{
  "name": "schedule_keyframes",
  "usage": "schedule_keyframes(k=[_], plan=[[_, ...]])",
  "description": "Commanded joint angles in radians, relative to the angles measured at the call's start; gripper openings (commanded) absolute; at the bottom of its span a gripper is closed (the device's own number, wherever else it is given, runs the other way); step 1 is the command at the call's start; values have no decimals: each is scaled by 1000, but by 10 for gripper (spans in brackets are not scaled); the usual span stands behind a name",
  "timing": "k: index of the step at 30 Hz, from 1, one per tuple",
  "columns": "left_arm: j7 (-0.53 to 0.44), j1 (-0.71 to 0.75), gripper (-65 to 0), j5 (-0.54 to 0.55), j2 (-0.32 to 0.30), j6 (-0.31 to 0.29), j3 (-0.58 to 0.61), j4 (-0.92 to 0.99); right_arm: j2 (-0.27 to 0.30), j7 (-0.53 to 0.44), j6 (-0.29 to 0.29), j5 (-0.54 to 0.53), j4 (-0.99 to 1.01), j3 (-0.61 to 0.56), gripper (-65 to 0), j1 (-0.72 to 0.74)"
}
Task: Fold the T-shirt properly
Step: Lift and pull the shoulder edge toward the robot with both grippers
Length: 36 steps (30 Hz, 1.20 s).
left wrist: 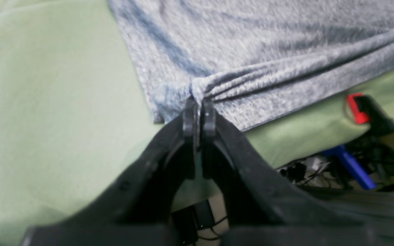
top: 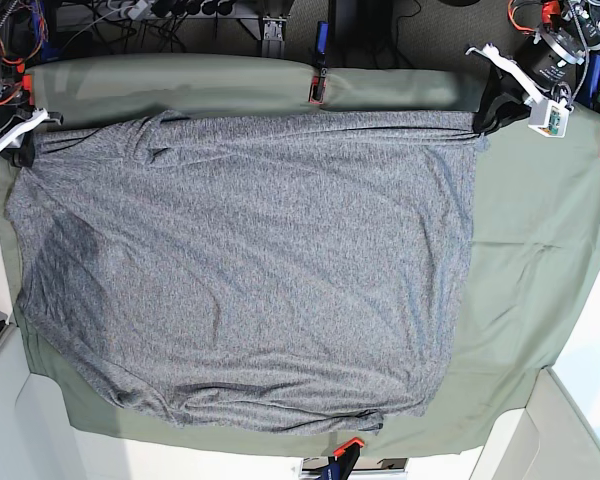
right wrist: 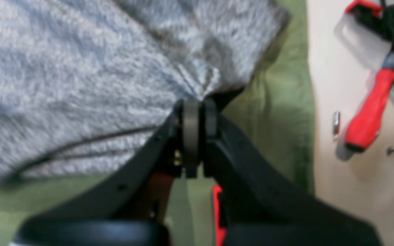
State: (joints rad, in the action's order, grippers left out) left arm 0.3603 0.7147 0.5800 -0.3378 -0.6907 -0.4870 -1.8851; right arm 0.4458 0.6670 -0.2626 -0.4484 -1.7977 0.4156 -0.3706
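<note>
The heather-grey T-shirt (top: pixel 250 260) lies spread over the olive-green table cloth (top: pixel 530 260), its far edge pulled taut between my two grippers. My left gripper (top: pixel 483 118) is at the far right corner of the shirt. In the left wrist view the left gripper (left wrist: pixel 199 102) is shut on a bunched fold of the T-shirt (left wrist: pixel 251 44) near its corner. My right gripper (top: pixel 25 142) is at the far left corner. In the right wrist view the right gripper (right wrist: pixel 197 106) is shut on a pinch of the T-shirt (right wrist: pixel 80 68).
Red clamps (top: pixel 317 90) hold the cloth at the far edge, with another clamp at the near edge (top: pixel 346 446). A red-handled tool (right wrist: pixel 371 112) lies on the pale surface beside the cloth. Cables (left wrist: pixel 337 167) lie beyond the table's far edge. Green cloth shows right of the shirt.
</note>
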Motion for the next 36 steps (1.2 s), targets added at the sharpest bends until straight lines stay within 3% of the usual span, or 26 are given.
schedule_keyframes(k=[1, 4, 9, 17, 19, 24, 29, 32, 36], plan=[[-20, 2, -650, 14, -25, -7, -9, -14, 16, -18, 2, 6, -6, 15, -650, 18], [-21, -32, -650, 15, -51, -7, -5, -14, 16, -18, -31, -34, 29, 15, -650, 61], [-19, -122, -650, -3, -99, -7, 15, 1, 16, -18, -30, -35, 89, 15, -650, 140], [-19, -294, -650, -94, -130, -7, 190, 172, -6, -12, -31, -34, 158, 14, -650, 218], [-19, -320, -588, -103, -130, -7, 214, 226, -28, -11, -31, -32, 158, 14, -650, 215], [19, -323, -282, -89, -131, -7, 217, 268, -89, -12, -34, -31, 158, 14, -650, 215], [297, -318, -274, 96, -130, -7, 163, 216, -99, -8, -34, -23, 158, 14, -650, 212], [341, -291, -274, 185, -130, -7, 111, 195, -100, 5, -34, -24, 158, 14, -650, 212], [356, -261, -274, 187, -121, -7, 107, 195, -99, 8, -33, -23, 158, 14, -650, 213]])
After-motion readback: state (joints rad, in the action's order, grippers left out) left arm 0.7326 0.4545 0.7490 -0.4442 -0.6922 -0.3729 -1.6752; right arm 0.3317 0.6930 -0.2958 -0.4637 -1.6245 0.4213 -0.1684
